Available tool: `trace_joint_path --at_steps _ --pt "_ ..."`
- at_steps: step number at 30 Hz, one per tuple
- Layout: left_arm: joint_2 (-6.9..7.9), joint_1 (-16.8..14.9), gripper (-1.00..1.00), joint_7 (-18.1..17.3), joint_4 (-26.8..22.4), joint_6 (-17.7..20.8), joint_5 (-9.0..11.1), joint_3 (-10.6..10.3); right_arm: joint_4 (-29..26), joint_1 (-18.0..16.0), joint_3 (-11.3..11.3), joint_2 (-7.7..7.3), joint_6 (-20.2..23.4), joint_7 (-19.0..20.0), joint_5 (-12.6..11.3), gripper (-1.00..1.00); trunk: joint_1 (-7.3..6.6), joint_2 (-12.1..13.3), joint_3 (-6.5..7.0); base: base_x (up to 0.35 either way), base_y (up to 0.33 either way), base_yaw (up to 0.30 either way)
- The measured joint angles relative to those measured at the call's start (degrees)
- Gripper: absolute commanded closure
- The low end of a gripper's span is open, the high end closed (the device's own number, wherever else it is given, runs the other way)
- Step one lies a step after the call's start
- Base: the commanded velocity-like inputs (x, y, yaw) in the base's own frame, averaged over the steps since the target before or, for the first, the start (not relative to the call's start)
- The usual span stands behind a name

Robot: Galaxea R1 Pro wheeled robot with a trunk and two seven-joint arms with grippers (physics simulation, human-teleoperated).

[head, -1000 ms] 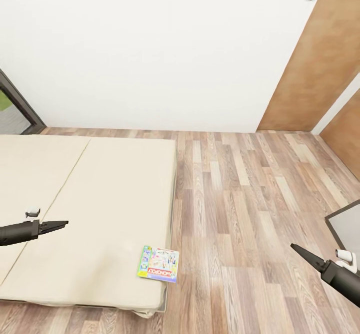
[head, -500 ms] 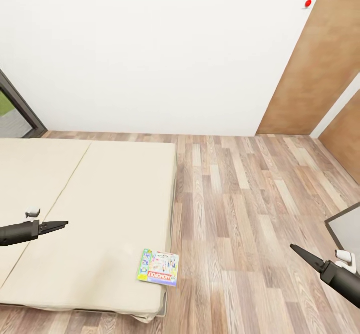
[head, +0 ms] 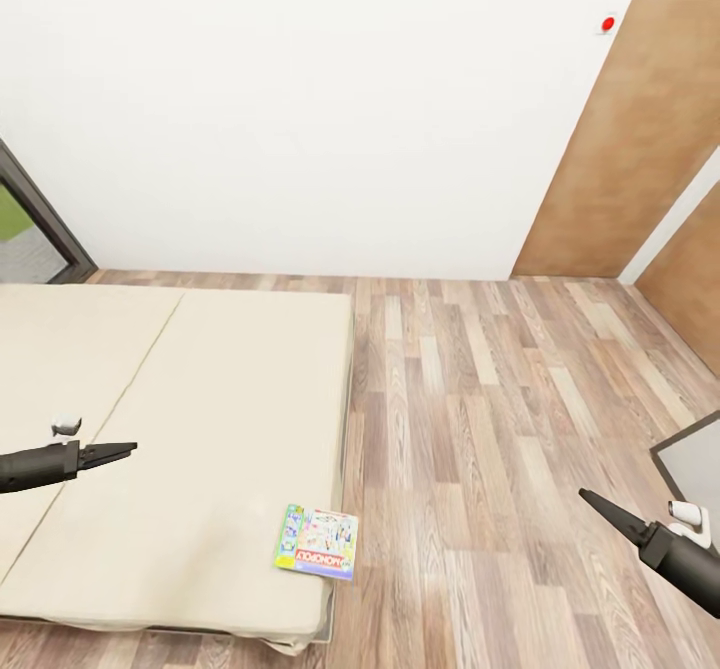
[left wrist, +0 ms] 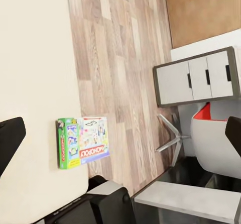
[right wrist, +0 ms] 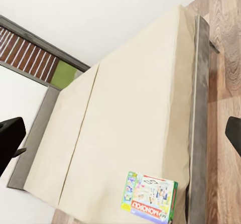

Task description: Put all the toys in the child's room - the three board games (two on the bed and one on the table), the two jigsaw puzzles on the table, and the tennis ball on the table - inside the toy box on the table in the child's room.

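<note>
a board game (head: 317,542) lies flat at the bed's (head: 200,399) near corner by the floor-side edge. the left gripper (head: 118,448) looks wide open; the right gripper (head: 598,504) cannot be judged. the robot should close in with the nearer gripper and pinch the overhanging edge.

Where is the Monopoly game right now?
In the head view, the Monopoly game lies flat on the bed, at its near right corner by the wood floor, between the two arms.
</note>
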Motion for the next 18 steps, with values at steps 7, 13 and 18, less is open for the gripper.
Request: trace_joint_path --at_steps 7,13,18 --pt "-0.01 0.00 -1.00 0.00 0.01 0.00 0.00 0.00 -0.01 0.00 0.00 0.01 0.00 -0.11 0.04 -1.00 0.00 0.00 0.65 0.000 0.000 0.000" --pt "-0.01 0.00 -1.00 0.04 0.01 0.00 0.00 0.00 0.01 0.03 0.00 0.01 -0.02 -0.11 0.00 -1.00 0.00 0.00 1.21 0.000 0.000 0.000" --pt "-0.05 0.00 -1.00 0.04 0.01 0.00 -0.05 0.00 0.01 0.03 0.00 0.01 -0.04 -0.16 -0.03 -1.00 0.00 0.00 1.68 0.000 0.000 0.000"
